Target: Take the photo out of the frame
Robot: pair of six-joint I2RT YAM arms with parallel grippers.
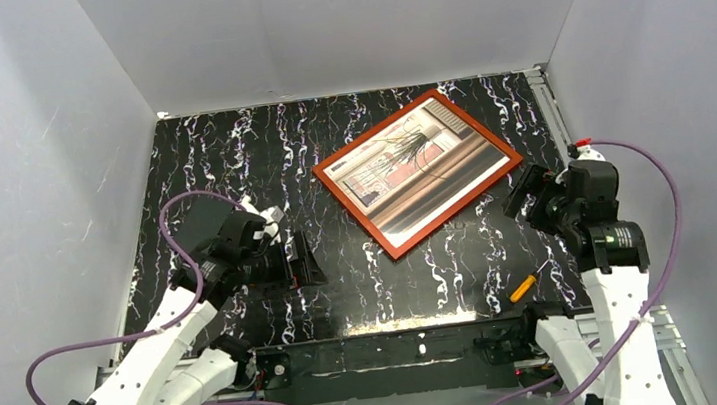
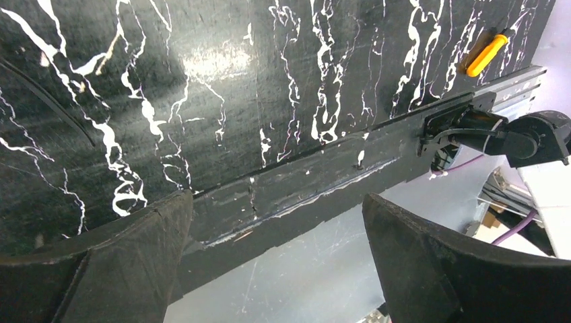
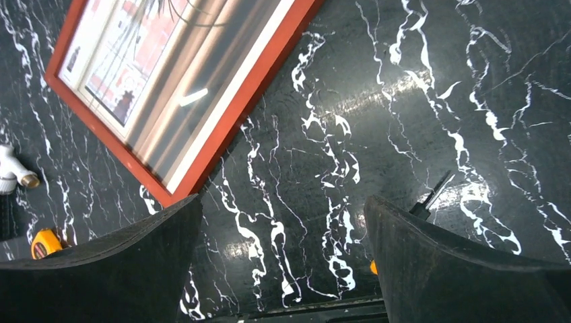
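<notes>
The frame [image 1: 354,213] lay flat and turned at an angle on the far right part of the black, white-veined table [image 1: 231,176], with the photo [image 1: 418,168] seated inside it, picture side up and glossy with reflected light. The right gripper [image 1: 524,190] hung just beside the frame's right corner, apart from it. Its fingers [image 3: 121,269] were spread wide with only bare tabletop between them, grasping nothing. From the right wrist camera, the frame's near corner [image 3: 246,101] and a strip of the photo [image 3: 168,74] lay ahead and to the left of the gap between the fingers. The left gripper [image 1: 298,259] was well apart from the frame, over the near left part of the table. Its fingers [image 2: 128,262] were likewise spread wide and empty, above the table's near edge. An orange-handled screwdriver [image 1: 522,288] lay on the table near the right arm's base, touched by neither gripper.
</notes>
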